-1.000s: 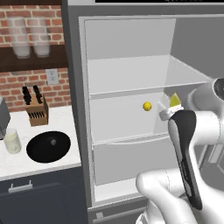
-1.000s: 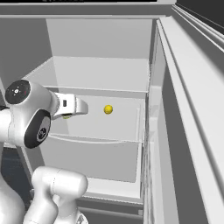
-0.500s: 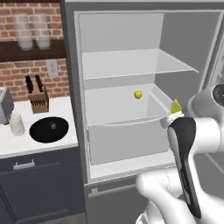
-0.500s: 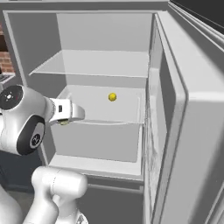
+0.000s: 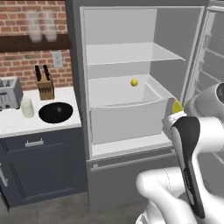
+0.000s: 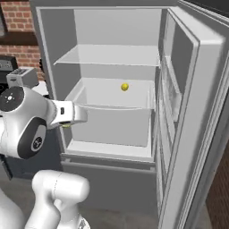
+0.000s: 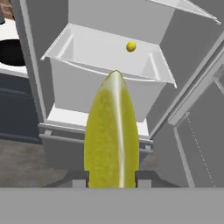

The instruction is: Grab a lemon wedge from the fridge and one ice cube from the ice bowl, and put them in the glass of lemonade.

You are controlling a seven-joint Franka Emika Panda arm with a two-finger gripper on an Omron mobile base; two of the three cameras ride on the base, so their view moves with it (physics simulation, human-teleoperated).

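- The lemon wedge (image 7: 113, 131) fills the lower centre of the hand view, standing upright with its pointed tip toward the top and a pale ridge running down its middle.
- The hand (image 7: 113, 178) is pinching the wedge at its broad lower end, one dark fingertip pressed against each side.
- In the left base view the wedge (image 5: 176, 106) shows as a small yellow point at centre right, poking up above the white arm, in front of the open fridge and outside it.
- To my eye the wedge is very light, soft and probably slick on its cut faces. The grip across the thick end looks sensible: a light, steady squeeze, since a hard one could crush it or squirt it out.
- The fridge (image 5: 78, 65) stands open across the middle of the left base view, white inside, with a glass shelf above and a deep drawer below.
- A small round yellow ball (image 5: 134, 82) sits at the back of that drawer, upper centre of the frame, well apart from the wedge.
- At the left edge of the left base view a table (image 5: 13, 124) carries the ice bowl (image 5: 55, 112), wide and black.
- Just left of the bowl stands the glass of lemonade (image 5: 27, 107), with a toaster (image 5: 9, 93) behind it and a knife block (image 5: 44, 87) near the brick wall.
- I judge the wedge must next travel across to that glass, at the far left.
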